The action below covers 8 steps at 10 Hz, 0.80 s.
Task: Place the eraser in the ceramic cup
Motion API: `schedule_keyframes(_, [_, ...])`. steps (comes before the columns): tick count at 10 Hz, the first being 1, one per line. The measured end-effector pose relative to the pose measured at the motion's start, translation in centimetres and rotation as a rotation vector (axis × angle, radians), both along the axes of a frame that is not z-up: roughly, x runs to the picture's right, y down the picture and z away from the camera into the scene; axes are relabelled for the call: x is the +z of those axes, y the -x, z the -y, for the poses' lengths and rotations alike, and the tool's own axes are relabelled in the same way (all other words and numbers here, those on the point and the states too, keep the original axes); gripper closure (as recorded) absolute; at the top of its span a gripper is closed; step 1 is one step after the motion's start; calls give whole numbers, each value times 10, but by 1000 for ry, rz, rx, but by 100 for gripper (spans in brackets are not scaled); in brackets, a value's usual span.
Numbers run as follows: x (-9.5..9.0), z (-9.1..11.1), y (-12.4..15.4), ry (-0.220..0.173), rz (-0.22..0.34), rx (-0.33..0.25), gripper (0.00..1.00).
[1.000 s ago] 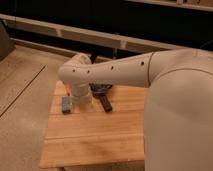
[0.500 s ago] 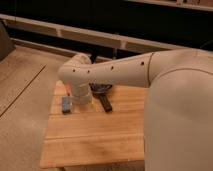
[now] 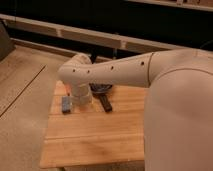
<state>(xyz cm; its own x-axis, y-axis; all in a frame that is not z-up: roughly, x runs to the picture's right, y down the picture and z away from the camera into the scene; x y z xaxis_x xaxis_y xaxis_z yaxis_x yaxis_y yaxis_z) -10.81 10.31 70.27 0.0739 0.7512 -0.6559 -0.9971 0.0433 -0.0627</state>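
Your biggest trouble is the arm (image 3: 125,72). It crosses the whole view and hides what lies behind it, so you can't pick out the ceramic cup, and a drop aimed on a guess may miss. The tabletop (image 3: 95,140) is small and its things crowd the far end, where a wide swing could shove them off. The dark bowl (image 3: 101,89), half hidden under the arm, is the easy wrong target for the eraser. The blue-grey block (image 3: 66,104) lies just beside the pincer (image 3: 81,99), which hangs well above the table at the arm's end between block and bowl. It is part open, but you cannot tell whether it holds anything, so don't take the block by mistake. The eraser (image 3: 105,103) lies flat and free in front of the bowl. Being low and narrow, it may skid from a poor grip.
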Motion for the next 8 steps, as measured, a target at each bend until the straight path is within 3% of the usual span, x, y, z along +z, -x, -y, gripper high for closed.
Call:
schedule_keyframes(5, [0, 1, 0, -4, 8, -16, 35])
schedule_keyframes(8, [-3, 8, 5, -24, 104, -153, 35])
